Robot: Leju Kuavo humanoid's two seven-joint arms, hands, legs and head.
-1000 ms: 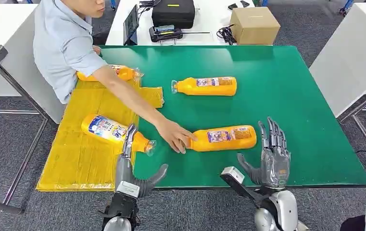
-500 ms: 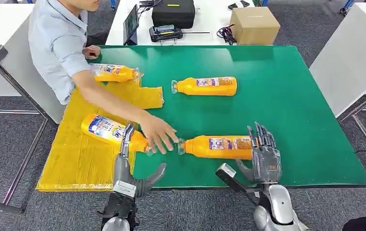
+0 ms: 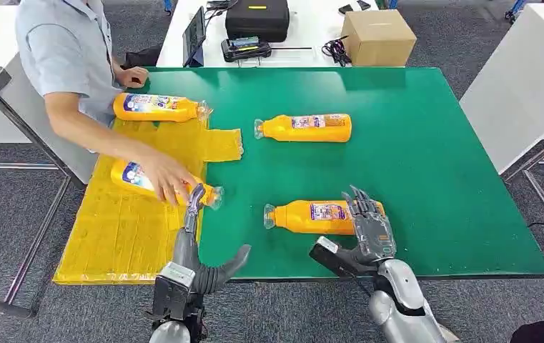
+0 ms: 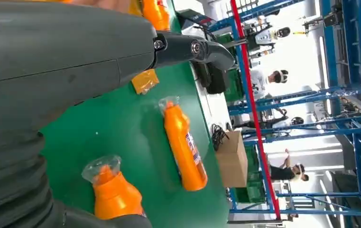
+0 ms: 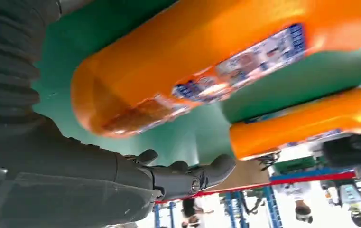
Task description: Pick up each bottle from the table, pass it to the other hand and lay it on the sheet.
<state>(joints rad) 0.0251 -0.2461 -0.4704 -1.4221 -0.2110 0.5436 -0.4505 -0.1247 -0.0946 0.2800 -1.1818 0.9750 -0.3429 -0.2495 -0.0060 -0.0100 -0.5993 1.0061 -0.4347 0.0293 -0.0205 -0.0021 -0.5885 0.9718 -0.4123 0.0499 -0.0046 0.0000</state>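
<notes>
High head view; close wrist views

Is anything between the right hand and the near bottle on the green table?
Nothing visible. The right hand is already at the base end of the near bottle, with only bare green table around it. The person's hand is off on the yellow sheet.

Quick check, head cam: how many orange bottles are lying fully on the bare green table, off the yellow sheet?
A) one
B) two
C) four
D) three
B: the far bottle and the near bottle by the right hand lie on green; the other two rest on the yellow sheet.
</notes>
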